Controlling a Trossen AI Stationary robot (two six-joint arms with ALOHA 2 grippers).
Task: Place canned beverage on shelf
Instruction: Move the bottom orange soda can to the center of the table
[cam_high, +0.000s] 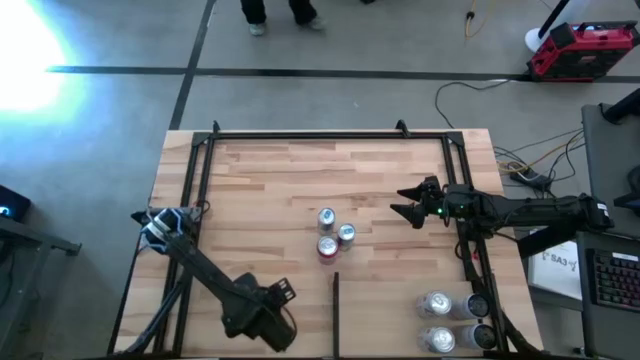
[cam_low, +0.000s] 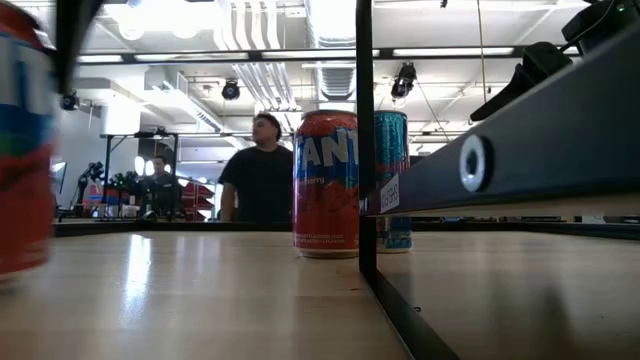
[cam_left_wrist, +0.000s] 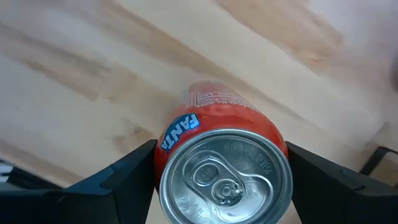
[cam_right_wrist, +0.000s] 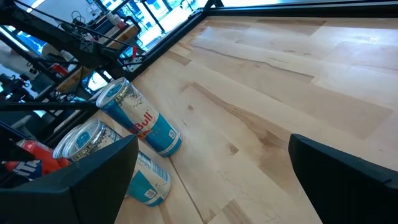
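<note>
A red canned beverage (cam_left_wrist: 211, 124) stands upright between the fingers of my left gripper (cam_high: 263, 318), which points straight down over the near left part of the shelf (cam_high: 260, 180). The same can shows large and blurred at the left of the low view (cam_low: 22, 150). Three more cans (cam_high: 333, 234) stand on their bases in a cluster at the shelf's middle, a red one (cam_low: 325, 185) nearest. My right gripper (cam_high: 408, 207) hangs open over the shelf's right part, holding nothing. My left gripper pinches the can's round side wall just below the top rim (cam_left_wrist: 163, 163), one finger (cam_left_wrist: 124, 180) on each opposite side. The fingers come from above, pointing down along the can. The can stays upright, silver lid (cam_left_wrist: 227, 177) up; whether its base touches the board I cannot tell.
A thin dark divider strip (cam_high: 336, 305) runs from the near edge toward the can cluster. Several silver-topped cans (cam_high: 436, 320) wait at the near right, beside the black frame (cam_high: 470, 270). Bare wood lies across the shelf's far half. People stand beyond the table (cam_low: 262, 170).
</note>
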